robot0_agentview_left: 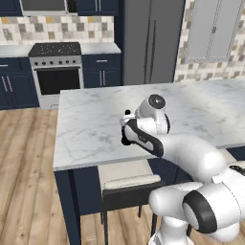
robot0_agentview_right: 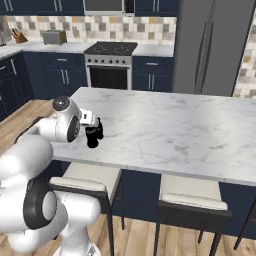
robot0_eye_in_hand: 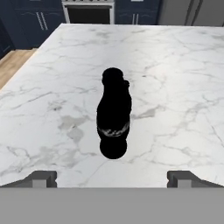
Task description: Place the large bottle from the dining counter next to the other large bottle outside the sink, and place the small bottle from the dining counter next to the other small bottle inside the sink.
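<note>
Marble surface (robot0_eye_in_hand: 175, 87), white with grey veins, smooth and glossy. Black bottle (robot0_eye_in_hand: 113, 118) stands upright on it, curvy cola shape with narrow neck, thin pale-looking band low on the body; a second dark shape just behind its neck, can't tell what. Jaws (robot0_eye_in_hand: 112, 178) wide apart, grey tips well short of the bottle, holding nothing. Steel oven (robot0_agentview_right: 108, 75) beyond.
</note>
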Robot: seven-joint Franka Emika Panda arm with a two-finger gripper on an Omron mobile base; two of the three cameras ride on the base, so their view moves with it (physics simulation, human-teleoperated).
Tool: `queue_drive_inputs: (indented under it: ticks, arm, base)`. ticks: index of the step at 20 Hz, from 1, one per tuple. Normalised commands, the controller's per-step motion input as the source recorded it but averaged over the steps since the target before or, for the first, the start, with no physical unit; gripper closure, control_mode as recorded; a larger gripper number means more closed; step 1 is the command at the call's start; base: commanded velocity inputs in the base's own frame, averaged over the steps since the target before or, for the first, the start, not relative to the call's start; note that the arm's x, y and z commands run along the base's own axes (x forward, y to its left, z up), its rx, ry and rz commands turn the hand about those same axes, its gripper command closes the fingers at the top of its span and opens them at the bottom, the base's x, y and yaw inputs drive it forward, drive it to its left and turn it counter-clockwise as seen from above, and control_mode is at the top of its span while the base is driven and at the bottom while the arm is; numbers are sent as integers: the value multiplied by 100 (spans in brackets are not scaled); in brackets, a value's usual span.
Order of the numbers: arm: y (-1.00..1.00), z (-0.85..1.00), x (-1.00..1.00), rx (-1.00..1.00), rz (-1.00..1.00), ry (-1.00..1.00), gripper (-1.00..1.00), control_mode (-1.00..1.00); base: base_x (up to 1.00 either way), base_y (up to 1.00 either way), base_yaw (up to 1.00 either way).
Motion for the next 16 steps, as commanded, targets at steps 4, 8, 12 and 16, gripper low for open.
queue_drive_inputs:
  ticks: [4, 8, 12, 16]
  arm:
    - [4, -14, 31, 0, 0, 0, -100, -100]
    - [5, -12, 26, 0, 0, 0, -100, -100]
    - [4, -10, 23, 0, 0, 0, -100, -100]
    - [3, -9, 25, 0, 0, 0, -100, -100]
  base:
    - [0, 0, 0]
    - [0, 0, 0]
    - [0, 0, 0]
    - [0, 0, 0]
